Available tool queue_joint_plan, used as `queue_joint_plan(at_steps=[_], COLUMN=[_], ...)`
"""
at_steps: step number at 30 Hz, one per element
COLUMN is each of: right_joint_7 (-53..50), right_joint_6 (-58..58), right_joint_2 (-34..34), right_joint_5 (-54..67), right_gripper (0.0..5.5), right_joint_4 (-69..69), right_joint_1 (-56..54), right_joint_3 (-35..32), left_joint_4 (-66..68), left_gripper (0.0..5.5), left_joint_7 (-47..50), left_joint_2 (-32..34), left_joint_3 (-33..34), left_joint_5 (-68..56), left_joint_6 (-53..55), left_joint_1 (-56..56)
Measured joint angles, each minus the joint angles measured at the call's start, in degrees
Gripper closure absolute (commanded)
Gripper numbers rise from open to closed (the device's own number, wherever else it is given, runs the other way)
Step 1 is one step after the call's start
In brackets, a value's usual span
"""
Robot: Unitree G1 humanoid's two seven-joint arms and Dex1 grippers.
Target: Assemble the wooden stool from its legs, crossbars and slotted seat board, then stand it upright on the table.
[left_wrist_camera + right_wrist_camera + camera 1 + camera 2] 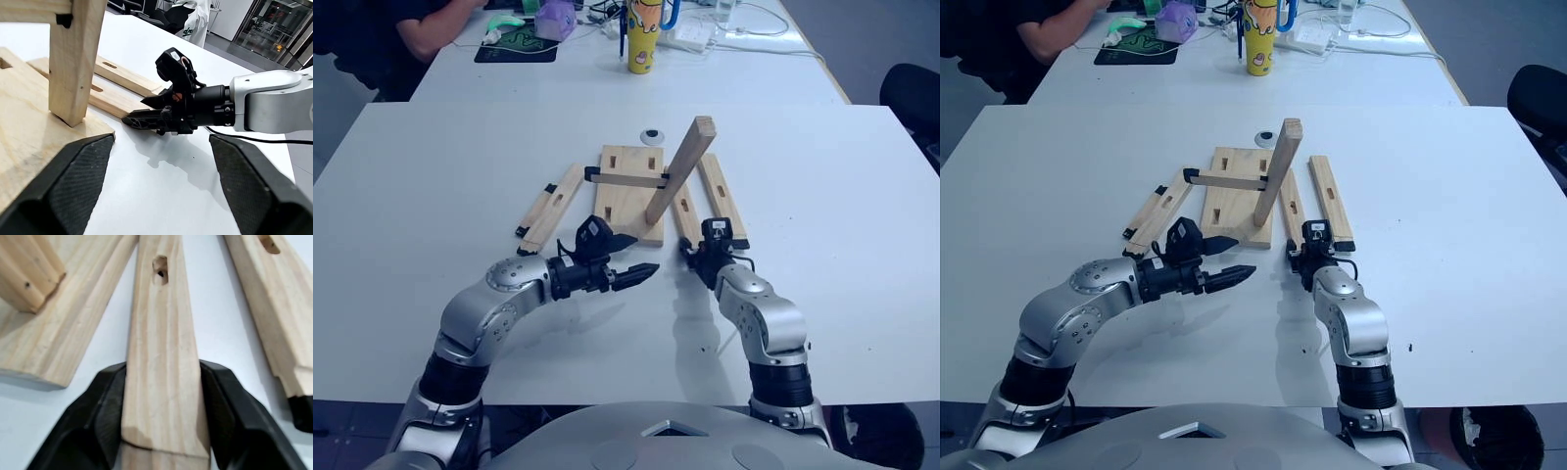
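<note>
The slotted seat board [625, 196] lies flat mid-table. One leg [680, 168] stands tilted in its near right corner, with a crossbar [626, 179] reaching left from it over the board. A leg and a crossbar lie left of the board. Right of it lie a far leg [722, 196] and a near leg [684, 213]. My right gripper [693, 252] is shut on that near leg's [164, 357] near end, a finger [105, 416] against each side. My left gripper [631, 257] hovers open over bare table just in front of the board's near edge [29, 142], holding nothing.
A small round black-and-white object [651, 134] sits behind the board. On the adjoining far table stand a yellow cup [644, 39], a dark mat [517, 44] and cables, with a person seated at its left end. Bare tabletop [842, 225] lies to either side.
</note>
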Motion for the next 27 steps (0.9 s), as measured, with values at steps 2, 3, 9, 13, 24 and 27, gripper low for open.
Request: queue_joint_plan(at_steps=[2,3,9,13,24,27], right_joint_7=[0.73,0.98,1.15,3.97,23.47,26.73], right_joint_6=[0.21,0.19,-3.91,-8.07,9.99,15.46], right_joint_2=[-0.86,-1.11,-1.50,-6.08,-14.81,-19.46], right_joint_5=[-0.06,-0.05,0.17,2.52,52.84,67.26], right_gripper=[3.43,3.43,3.43,3.43,3.43,3.43], right_joint_4=[0.59,1.01,2.40,-2.58,4.75,6.49], right_joint_1=[-0.76,-1.12,-2.38,-8.52,-24.96,-24.95], right_joint_3=[0.11,0.06,-5.79,-13.07,-36.42,-37.54], left_joint_4=[0.07,0.44,2.03,1.73,0.21,0.97], left_gripper=[1.89,1.89,1.47,0.85,0.27,0.27], left_joint_7=[1.04,1.63,2.34,1.80,0.62,0.59], left_joint_2=[-0.26,-0.54,-1.90,-2.48,-4.52,-4.21], left_joint_3=[0.02,0.09,2.58,5.32,16.10,19.22], left_joint_5=[1.19,1.88,1.73,-1.48,-21.94,-28.68], left_joint_6=[-1.28,-2.28,-4.21,-4.15,1.42,3.38], left_joint_1=[0.14,0.13,0.01,0.42,-0.10,-1.13])
